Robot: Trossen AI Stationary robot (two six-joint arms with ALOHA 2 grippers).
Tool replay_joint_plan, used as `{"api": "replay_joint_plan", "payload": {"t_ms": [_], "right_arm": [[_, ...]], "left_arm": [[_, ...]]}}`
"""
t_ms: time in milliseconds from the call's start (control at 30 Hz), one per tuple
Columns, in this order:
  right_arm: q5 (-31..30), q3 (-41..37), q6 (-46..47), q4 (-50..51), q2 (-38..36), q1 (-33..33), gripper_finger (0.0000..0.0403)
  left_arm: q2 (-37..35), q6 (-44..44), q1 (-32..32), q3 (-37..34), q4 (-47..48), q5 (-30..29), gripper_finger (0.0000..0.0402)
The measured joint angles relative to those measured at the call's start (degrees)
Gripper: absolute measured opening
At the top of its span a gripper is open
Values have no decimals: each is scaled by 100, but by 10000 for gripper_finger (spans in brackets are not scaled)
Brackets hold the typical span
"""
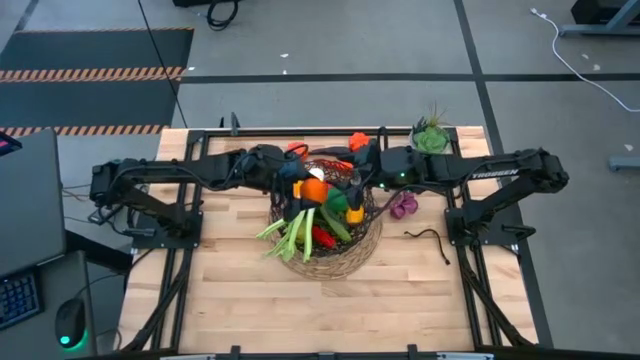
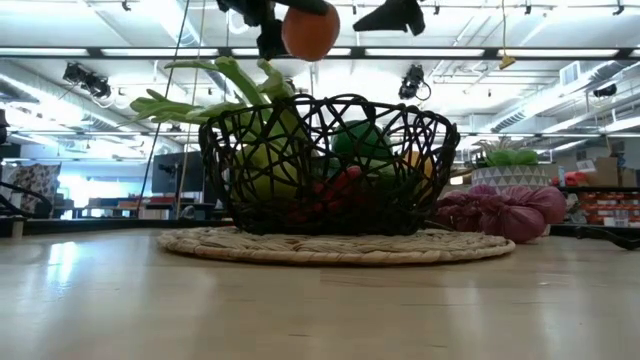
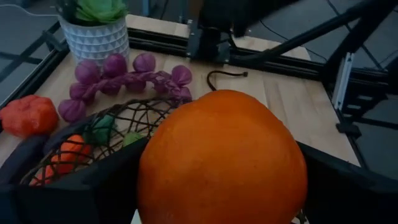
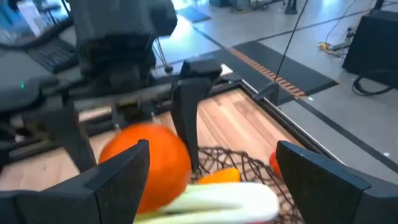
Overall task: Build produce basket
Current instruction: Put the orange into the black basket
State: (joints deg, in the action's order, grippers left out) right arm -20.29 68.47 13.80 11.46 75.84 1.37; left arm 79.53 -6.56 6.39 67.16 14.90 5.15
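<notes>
Left gripper (image 1: 308, 187): above the basket's far-left part, fingers spread to their widest around an orange (image 3: 222, 158), which they hold.
Orange: between the left fingers, clear above the basket rim in the low view (image 2: 310, 30); bright, round, smooth-skinned.
Right gripper (image 1: 352, 190): just beside the left one, over the basket's far-right part, jaws apart; a pale green leek stalk (image 4: 217, 199) lies across the gap between them, but simply passes below.
Basket (image 1: 366, 240): directly under both grippers, dark openwork wire on a tan wicker base; already holds leek leaves (image 1: 285, 232), a red pepper (image 1: 322, 238), a cucumber (image 1: 335, 226) and a yellow piece (image 1: 354, 213).
Purple grapes (image 1: 403, 206): on the table just outside the basket, on the right gripper's side, not yet loaded.
Orange-red pepper (image 3: 28, 115): on the table beyond the basket rim, near the grapes and the plant pot.
Plant in white pot (image 1: 431, 138): far corner beyond the right arm; no part of the load.
Step in hand: judged to be dropping the orange into the basket.
Next move calls for: the right gripper to close on the orange and the left then to let go, so the fruit can go inside the rim and settle among the pile without rolling out, then a reach for the grapes or pepper left outside.
</notes>
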Motion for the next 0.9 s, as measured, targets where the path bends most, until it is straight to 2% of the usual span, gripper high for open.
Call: {"api": "replay_joint_plan", "payload": {"t_ms": [133,333,667,900], "right_arm": [[80,4,104,-337,128,2,352],[240,4,124,-862,494,85,352],[55,2,51,-1301,672,36,352],[156,42,193,-1393,1351,65,352]], "left_arm": [[0,22,-34,0,-2,-22,355],[35,307,-69,-4,-9,-563,355],[37,731,-422,-4,1,-1004,355],[76,851,-509,-35,142,-1169,355]]}}
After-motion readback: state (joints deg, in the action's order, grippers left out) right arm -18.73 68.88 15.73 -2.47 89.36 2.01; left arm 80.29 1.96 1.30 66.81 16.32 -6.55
